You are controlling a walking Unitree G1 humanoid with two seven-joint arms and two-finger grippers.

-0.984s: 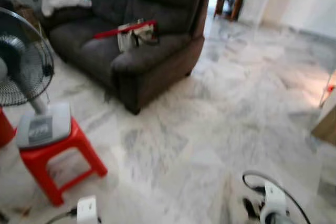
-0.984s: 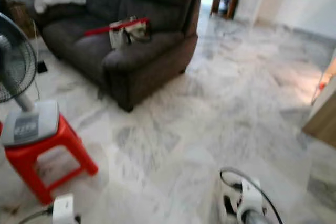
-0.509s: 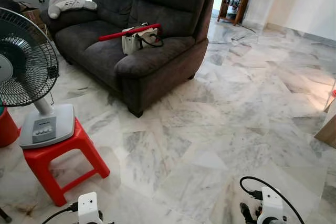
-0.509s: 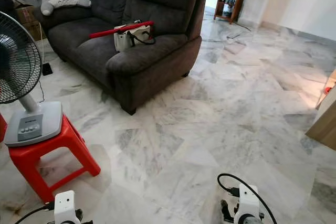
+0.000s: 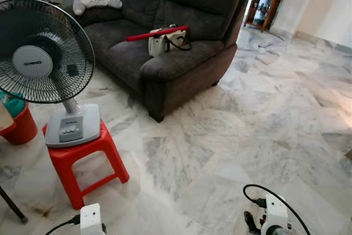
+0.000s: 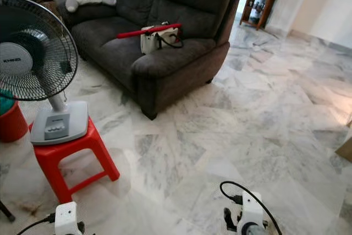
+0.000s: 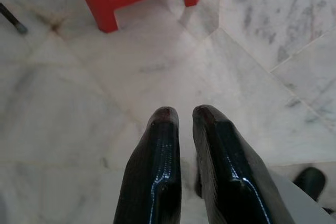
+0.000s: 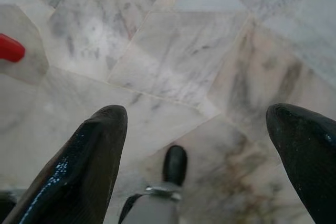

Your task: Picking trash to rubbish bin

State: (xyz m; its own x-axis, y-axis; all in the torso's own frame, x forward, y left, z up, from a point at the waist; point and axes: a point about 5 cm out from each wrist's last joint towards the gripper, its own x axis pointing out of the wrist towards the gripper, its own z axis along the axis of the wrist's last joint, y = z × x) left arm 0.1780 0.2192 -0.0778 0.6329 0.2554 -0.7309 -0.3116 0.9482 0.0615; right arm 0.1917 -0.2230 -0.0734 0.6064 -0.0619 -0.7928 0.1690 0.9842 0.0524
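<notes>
Beside the red stool (image 5: 88, 155) bearing a fan (image 5: 47, 59), risk of clipping it while walking, left gripper (image 7: 181, 116) pressed together, right gripper (image 8: 197, 124) spread, both empty.

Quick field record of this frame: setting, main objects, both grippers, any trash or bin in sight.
setting: living room, white-grey marble tile floor
sofa: dark grey fabric sofa, white handbag and red stick on seat
fan: grey electric fan standing on red plastic stool
left gripper: fingers nearly together, pointing at floor, holding nothing
right gripper: fingers wide apart, holding nothing
trash/bin: cannot identify any
</notes>
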